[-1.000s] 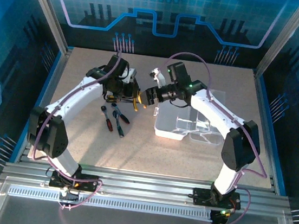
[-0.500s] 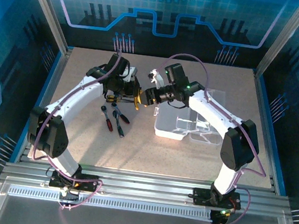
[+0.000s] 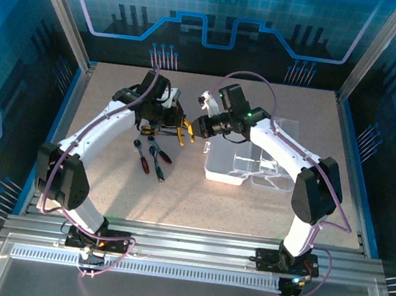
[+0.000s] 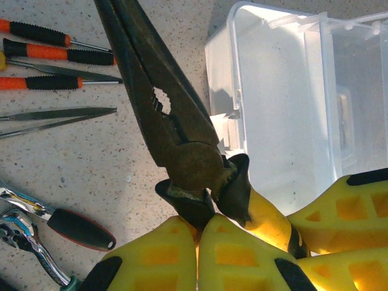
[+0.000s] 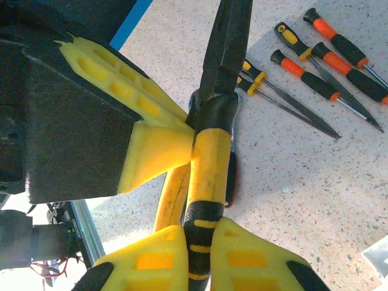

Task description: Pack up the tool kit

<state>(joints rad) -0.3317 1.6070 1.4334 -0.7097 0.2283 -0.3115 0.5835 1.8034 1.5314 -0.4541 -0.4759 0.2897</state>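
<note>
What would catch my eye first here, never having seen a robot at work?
Two arms meet mid-table over one pair of pliers: the left gripper pinches it near the pivot, and the right gripper clamps a yellow-and-black handle. Just to their right stands the clear case, open. Small screwdrivers lie on the table by the left arm.

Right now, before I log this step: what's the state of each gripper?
Left gripper: closed, holding the pliers.
Right gripper: closed on the same pliers' yellow handle.
</note>
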